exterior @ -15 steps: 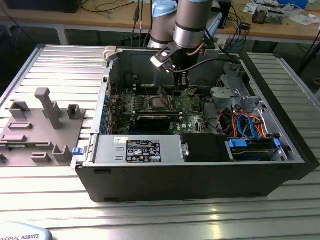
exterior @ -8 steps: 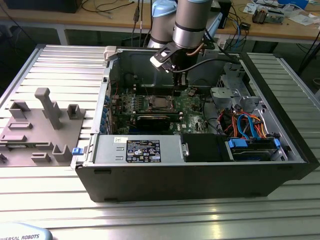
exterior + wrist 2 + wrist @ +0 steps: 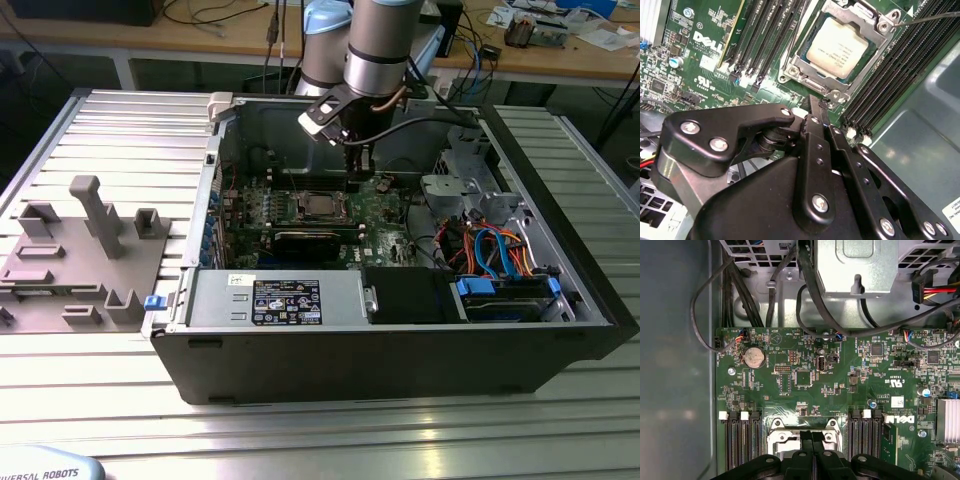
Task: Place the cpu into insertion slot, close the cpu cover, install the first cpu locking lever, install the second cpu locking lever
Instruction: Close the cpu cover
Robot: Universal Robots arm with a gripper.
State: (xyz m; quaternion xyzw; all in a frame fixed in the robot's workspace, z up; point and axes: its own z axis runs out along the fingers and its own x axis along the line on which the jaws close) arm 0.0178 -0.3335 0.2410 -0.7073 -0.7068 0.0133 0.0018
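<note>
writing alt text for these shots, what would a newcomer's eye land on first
The open dark computer case on the slatted metal table grabs the eye first, a grey robot arm reaching into it. In the second wrist view, the small square cpu with a dull silver top sits inside the thin silvery metal cover frame on the green motherboard, the black gripper shut beside it.

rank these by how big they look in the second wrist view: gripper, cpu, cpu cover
1. gripper (closest to camera, so looks inflated)
2. cpu cover
3. cpu, sitting within the cover's window
</note>
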